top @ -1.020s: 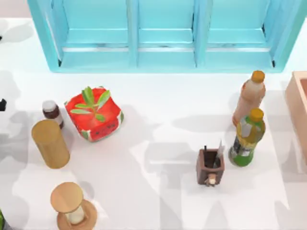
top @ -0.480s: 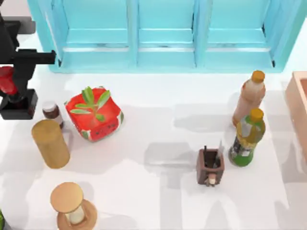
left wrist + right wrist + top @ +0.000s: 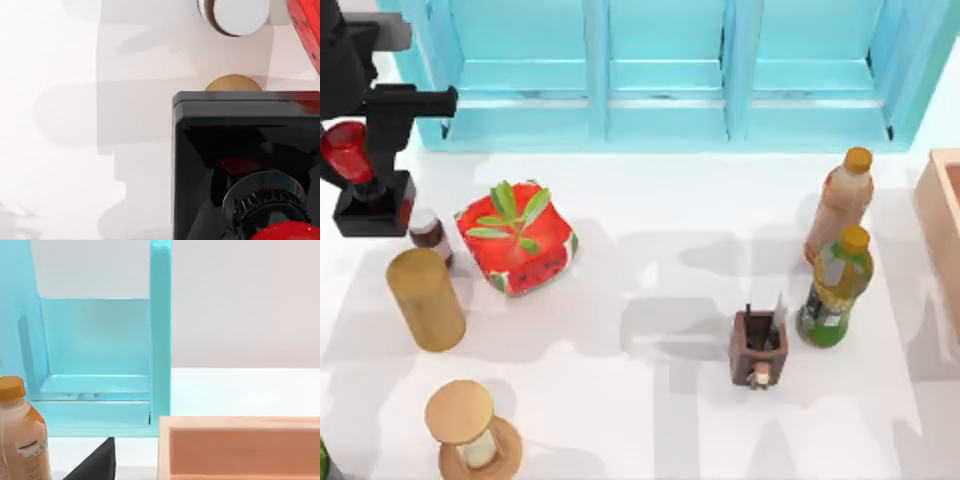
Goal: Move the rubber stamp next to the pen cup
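A: Where is the left gripper (image 3: 350, 160)?

B: At the far left of the table, clamped on the rubber stamp (image 3: 360, 185), its fingers closed around the red ball knob. The black square base hangs below, near the small white-capped jar (image 3: 427, 232) and up off the table.

A: And what sits around it?

B: The tan cylinder (image 3: 425, 299) lies nearer, the red plant pot (image 3: 517, 238) to the right. In the left wrist view the stamp's base (image 3: 245, 165) sits over the cylinder's top (image 3: 233, 82).

A: The pen cup (image 3: 758, 346)?

B: Well apart, right of centre, just beside the green bottle (image 3: 836, 287). The right arm stays parked; its wrist view shows the blue shelf (image 3: 100, 365).
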You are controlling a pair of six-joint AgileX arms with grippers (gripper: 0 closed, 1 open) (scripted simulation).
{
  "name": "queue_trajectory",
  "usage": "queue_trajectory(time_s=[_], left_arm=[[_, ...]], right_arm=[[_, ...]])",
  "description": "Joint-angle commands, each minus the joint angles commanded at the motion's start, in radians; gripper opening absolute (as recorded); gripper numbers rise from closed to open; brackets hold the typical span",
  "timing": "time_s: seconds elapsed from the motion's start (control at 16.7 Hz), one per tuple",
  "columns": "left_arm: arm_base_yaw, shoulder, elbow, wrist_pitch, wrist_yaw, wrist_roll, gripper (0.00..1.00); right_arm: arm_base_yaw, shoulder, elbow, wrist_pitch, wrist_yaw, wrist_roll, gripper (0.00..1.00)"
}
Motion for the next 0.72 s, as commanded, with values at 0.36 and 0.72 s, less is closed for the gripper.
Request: queue_trajectory(time_s=[0.36, 0.72], left_arm=[[-0.228, 0.007, 0.107, 0.145, -0.097, -0.226, 0.00], [-0.619, 0.140, 0.110, 0.159, -0.047, -0.614, 0.00]], right_arm=[[0.000, 0.000, 0.000, 0.000, 0.000, 0.000, 1.00], [0.000, 0.000, 0.000, 0.000, 0.000, 0.000, 1.00]])
